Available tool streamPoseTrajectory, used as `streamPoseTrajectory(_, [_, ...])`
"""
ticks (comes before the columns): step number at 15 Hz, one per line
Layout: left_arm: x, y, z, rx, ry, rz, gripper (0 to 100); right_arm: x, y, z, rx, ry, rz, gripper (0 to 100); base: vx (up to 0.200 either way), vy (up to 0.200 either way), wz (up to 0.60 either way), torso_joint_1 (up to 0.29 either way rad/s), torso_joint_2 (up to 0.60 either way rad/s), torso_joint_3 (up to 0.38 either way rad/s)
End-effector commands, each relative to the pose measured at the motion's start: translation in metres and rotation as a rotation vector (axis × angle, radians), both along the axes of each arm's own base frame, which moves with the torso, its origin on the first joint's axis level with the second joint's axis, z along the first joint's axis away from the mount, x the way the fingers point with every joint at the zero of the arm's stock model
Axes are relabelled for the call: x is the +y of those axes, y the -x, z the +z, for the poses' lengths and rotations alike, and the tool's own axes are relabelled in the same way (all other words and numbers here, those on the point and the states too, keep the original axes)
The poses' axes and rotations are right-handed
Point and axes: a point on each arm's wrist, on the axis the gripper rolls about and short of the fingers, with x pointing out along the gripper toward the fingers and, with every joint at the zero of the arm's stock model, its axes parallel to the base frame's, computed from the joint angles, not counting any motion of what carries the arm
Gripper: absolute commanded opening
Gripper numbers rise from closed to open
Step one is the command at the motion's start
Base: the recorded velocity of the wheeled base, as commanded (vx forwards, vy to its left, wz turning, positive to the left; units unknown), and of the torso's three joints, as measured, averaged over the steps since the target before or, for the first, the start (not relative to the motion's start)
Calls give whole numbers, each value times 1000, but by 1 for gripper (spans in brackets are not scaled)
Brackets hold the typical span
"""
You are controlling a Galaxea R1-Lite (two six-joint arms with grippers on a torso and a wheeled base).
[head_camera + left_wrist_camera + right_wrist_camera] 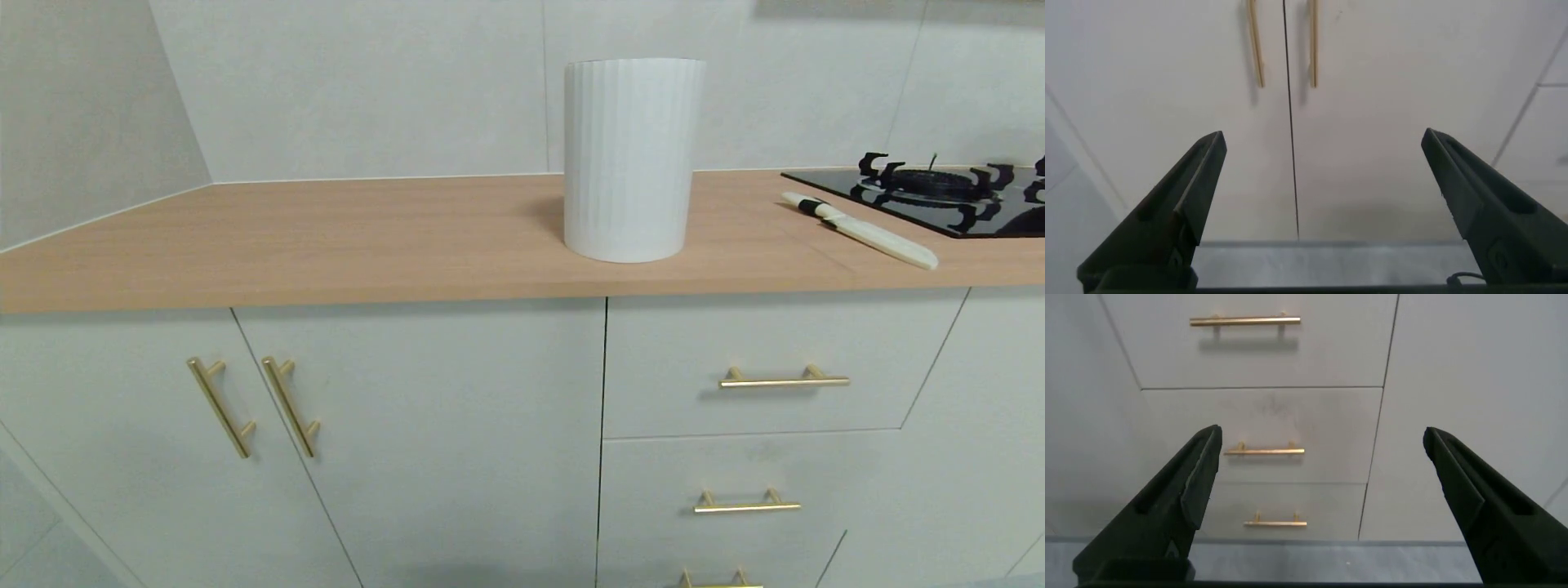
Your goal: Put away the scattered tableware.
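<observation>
Nearest, the left tool (1321,137) stands with jaws wide apart and nothing between them, facing the cabinet doors (1372,122). The right tool (1321,433), likewise spread and empty, faces the drawers (1261,355). Up on the counter (326,237) the knife (857,229) lies flat just beside the hob (939,192), apart from the white ribbed holder (633,159). It looks light, stiff and smooth — probably slippery — so a hold across it near the black band seems safest.

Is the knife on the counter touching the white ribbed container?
Apart. The head view shows bare countertop between the knife and the white ribbed container.
</observation>
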Motion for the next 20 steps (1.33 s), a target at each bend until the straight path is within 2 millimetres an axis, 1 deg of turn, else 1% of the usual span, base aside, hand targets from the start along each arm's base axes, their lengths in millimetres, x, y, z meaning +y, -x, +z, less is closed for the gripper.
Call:
streamPoseTrajectory(1, [0,0,0,0,0,1,100,0,0,0,2,-1,1,100,200,0,0,2,2,7])
streamPoseTrajectory(4, [0,0,0,0,0,1,100,0,0,0,2,-1,-1,100,200,0,0,2,2,1])
streamPoseTrajectory(14, [0,0,0,0,0,1,100,0,0,0,2,-1,1,100,0,0,0,0,0,0])
streamPoseTrajectory(20, [0,0,0,0,0,1,100,0,0,0,2,-4,-1,100,0,-200,0,3,2,0])
